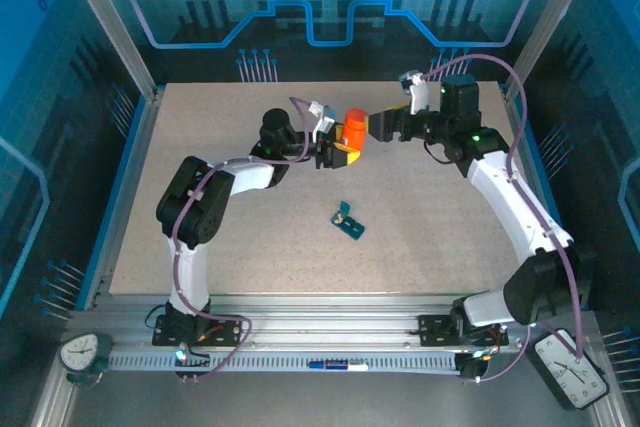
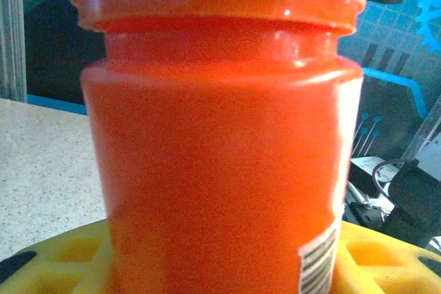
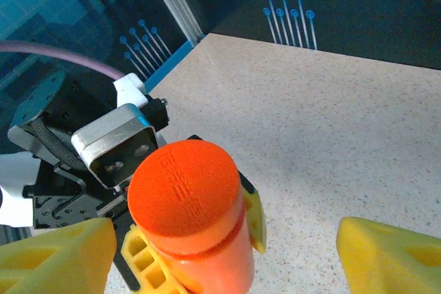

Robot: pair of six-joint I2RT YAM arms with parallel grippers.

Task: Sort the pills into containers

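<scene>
Toward the far side of the table [image 1: 250,247], roughly centre: orange bottle [image 1: 353,127] stands upright with its orange cap [image 3: 182,194] on; left gripper [image 1: 338,151] is clamped on the bottle's body low down; left fingers [image 2: 62,253], yellow, show either side of the bottle at the bottom of the left wrist view; barcode label [image 2: 317,261] sits on the lower right of the bottle wall there; can't tell whether the bottle's base touches the table; right gripper [image 1: 384,125] is just beside the bottle on its right in the top view, about level with the cap, jaws spread wide and holding nothing; in the right wrist view the right fingers [image 3: 58,256], also yellow, flank the cap; the one on that view's left is close to the bottle and I can't tell if it touches, the other is well apart from it; same view shows the left gripper's yellow fingers hugging the bottle below the cap, with the left wrist's camera block [image 3: 117,144] just behind; pill box [image 1: 349,222], dark teal, lies flat on the table near its centre, nearer the arm bases than the bottle, apart from both grippers and the bottle, skewed to the table edges; a pale bit sticks up at its far end, too small to identify; compartments and any pills too small to make out; both arms reach inward from their bases and meet at the bottle
</scene>
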